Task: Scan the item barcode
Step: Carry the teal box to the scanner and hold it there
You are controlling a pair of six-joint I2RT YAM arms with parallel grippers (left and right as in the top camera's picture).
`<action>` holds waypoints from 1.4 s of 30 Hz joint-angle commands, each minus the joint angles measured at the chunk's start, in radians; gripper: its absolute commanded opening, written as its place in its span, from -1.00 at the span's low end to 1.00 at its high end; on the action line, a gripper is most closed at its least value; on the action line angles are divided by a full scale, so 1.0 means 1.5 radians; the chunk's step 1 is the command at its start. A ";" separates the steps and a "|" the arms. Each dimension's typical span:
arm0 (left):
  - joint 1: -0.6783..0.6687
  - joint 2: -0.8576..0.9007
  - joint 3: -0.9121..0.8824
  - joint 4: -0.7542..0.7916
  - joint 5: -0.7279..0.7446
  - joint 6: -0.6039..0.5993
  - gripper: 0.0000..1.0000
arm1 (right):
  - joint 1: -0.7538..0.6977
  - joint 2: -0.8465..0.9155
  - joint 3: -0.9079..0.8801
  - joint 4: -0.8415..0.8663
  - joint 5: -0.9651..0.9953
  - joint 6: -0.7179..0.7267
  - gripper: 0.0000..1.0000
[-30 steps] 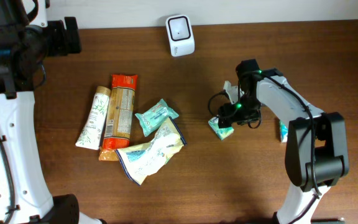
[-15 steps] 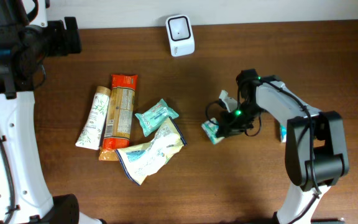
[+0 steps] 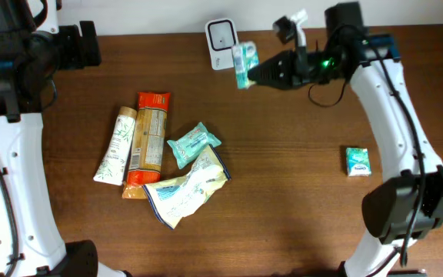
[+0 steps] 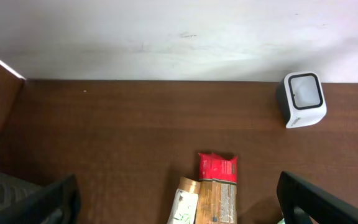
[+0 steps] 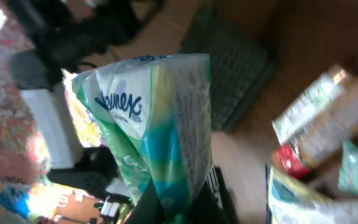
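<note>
Your right claw [image 3: 251,70] is clamped on the tissue pack [image 3: 243,61], held just beside the scanner [image 3: 223,33]. Your left claw [image 3: 89,44] stands wide open. Snacks [image 3: 151,135] lie bunched together on the table [image 3: 298,208].

Robot lab; scanner [image 3: 223,34] on table [image 3: 283,215]

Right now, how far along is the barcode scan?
Done: the right gripper has its jaws shut on a tissue pack, lifted off the table. In hand: the pack is held beside the white scanner; whether its barcode faces the window I cannot tell. Left: confirming the scan and setting the pack down. A tube, snack bar and pouch may be waiting.
</note>
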 commanded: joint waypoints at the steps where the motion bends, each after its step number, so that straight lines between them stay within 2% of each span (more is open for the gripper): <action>1: 0.001 -0.005 0.008 0.000 -0.004 0.008 0.98 | -0.018 -0.061 0.095 0.001 -0.033 0.035 -0.92; 7: 0.001 -0.005 0.008 0.000 -0.004 0.008 0.98 | -0.023 -0.098 0.131 0.001 -0.030 0.035 -0.92; 9: 0.001 -0.005 0.008 0.000 -0.004 0.008 0.98 | -0.020 -0.098 0.131 0.001 0.058 0.035 -0.92; 11: 0.001 -0.005 0.008 0.000 -0.004 0.008 0.98 | -0.002 -0.097 0.131 -0.001 0.227 0.035 -0.92; 13: 0.001 -0.005 0.008 0.000 -0.004 0.008 0.98 | 0.050 -0.094 0.131 0.004 0.487 0.075 -0.92; 14: 0.001 -0.005 0.008 0.000 -0.004 0.008 0.98 | 0.081 -0.089 0.131 0.029 0.613 0.094 -0.92; 15: 0.001 -0.005 0.008 0.000 -0.004 0.008 0.98 | 0.093 -0.085 0.131 0.043 0.662 0.104 -0.92; 17: 0.001 -0.005 0.008 0.000 -0.004 0.008 0.98 | 0.139 -0.062 0.131 0.123 0.862 0.112 -0.92; 20: 0.001 -0.005 0.008 0.000 -0.004 0.008 0.98 | 0.205 0.003 0.131 0.244 1.087 0.025 -0.92; 23: 0.001 -0.005 0.008 0.000 -0.004 0.008 0.98 | 0.254 0.116 0.131 0.400 1.254 -0.135 -0.92; 25: 0.001 -0.005 0.008 0.000 -0.004 0.008 0.98 | 0.263 0.197 0.131 0.506 1.298 -0.259 -0.92; 26: 0.001 -0.005 0.008 0.000 -0.004 0.008 0.98 | 0.263 0.254 0.131 0.574 1.304 -0.353 -0.92; 28: 0.001 -0.005 0.008 0.000 -0.004 0.008 0.98 | 0.263 0.330 0.131 0.658 1.338 -0.449 -0.92; 32: 0.001 -0.005 0.008 0.000 -0.004 0.008 0.98 | 0.261 0.391 0.131 0.724 1.407 -0.464 -0.92; 42: 0.001 -0.005 0.008 0.000 -0.004 0.008 0.98 | 0.250 0.402 0.131 0.724 1.399 -0.461 -0.92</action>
